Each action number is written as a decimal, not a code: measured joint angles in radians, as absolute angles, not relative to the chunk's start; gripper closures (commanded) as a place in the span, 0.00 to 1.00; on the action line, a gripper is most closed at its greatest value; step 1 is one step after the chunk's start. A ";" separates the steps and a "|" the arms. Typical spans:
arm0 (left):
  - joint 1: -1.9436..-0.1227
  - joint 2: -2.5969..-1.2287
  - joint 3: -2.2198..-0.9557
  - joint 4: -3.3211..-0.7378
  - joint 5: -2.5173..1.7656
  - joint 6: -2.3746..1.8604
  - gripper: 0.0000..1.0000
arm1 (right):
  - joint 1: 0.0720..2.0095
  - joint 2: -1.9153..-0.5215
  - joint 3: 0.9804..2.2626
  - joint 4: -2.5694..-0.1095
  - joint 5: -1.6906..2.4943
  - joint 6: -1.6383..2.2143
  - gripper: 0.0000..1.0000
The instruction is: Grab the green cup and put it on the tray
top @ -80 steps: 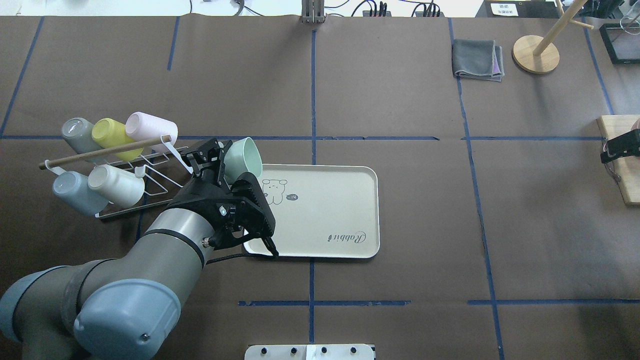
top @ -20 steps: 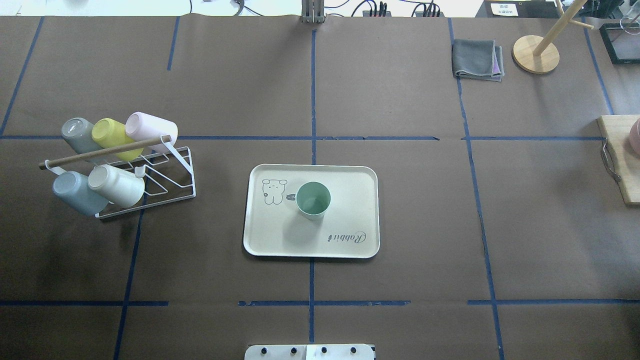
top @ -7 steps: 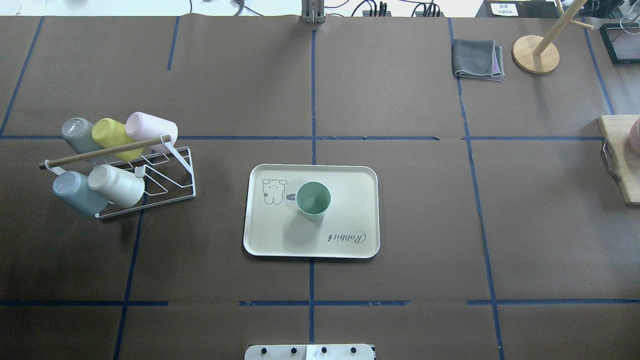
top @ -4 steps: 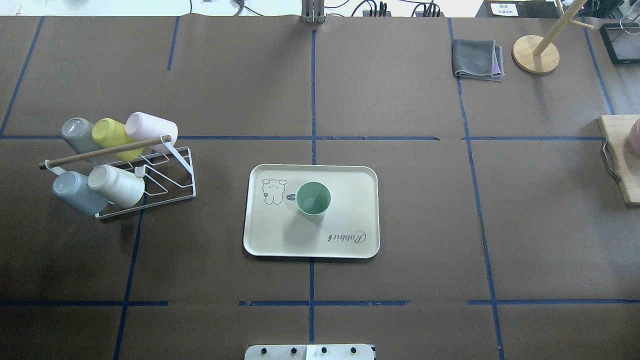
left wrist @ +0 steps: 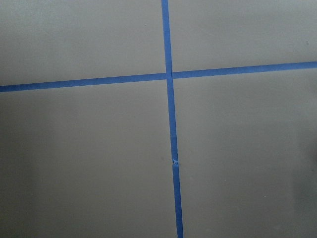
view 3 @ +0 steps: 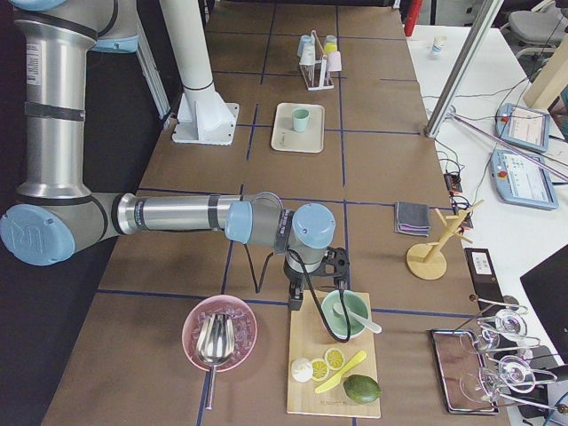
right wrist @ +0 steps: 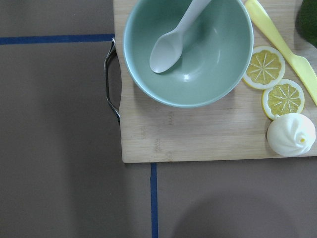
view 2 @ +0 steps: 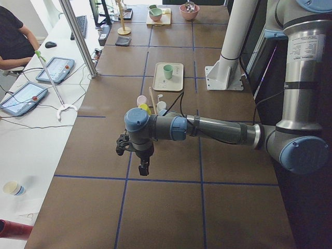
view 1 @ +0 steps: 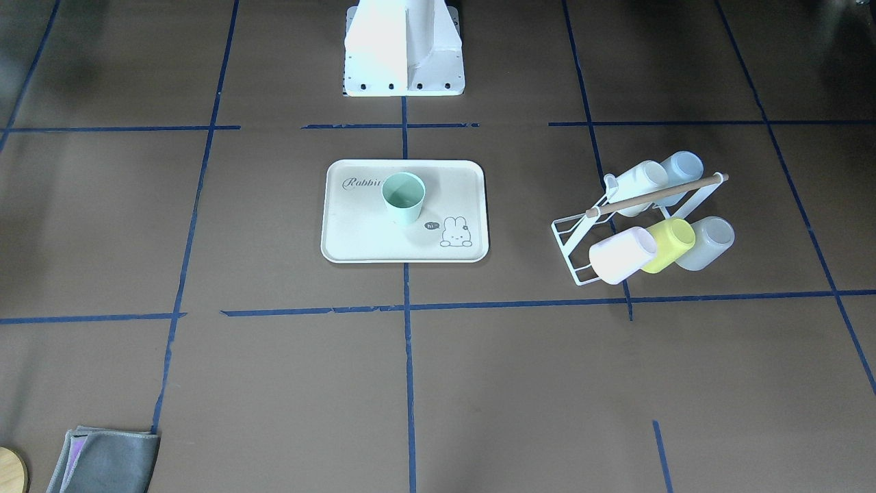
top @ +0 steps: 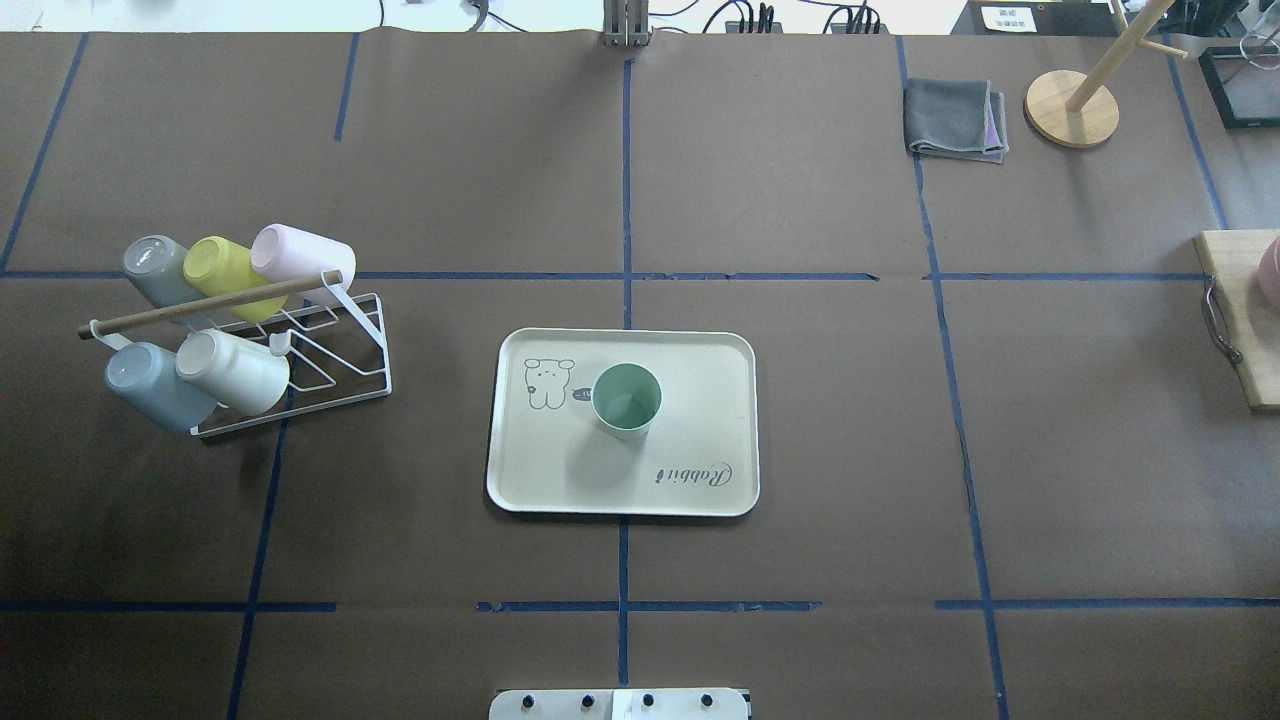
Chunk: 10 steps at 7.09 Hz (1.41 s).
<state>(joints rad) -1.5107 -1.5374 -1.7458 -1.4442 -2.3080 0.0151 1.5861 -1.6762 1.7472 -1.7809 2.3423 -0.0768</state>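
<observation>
Well, we are seeing the green cup (top: 626, 399) standing upright on the tray (top: 700, 450), so placing looks finished (no further move seems needed). The left tool (view 2: 143, 168) and right tool (view 3: 296, 300) are hanging well away; apart or together, we cannot tell.

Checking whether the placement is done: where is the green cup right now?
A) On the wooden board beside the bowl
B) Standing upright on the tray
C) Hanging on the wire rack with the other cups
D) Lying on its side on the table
B: the green cup stands mouth up on the tray, next to the bunny drawing, with nothing holding it.
</observation>
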 measured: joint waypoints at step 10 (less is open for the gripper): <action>-1.509 -1.535 -1.717 -1.448 -2.310 0.083 0.00 | 1.595 -1.698 1.751 -1.772 2.370 -0.139 0.00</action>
<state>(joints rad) -1.5093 -1.5349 -1.7172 -1.4476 -2.3105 0.0826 1.5947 -1.6984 1.7509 -1.7723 2.3704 -0.1389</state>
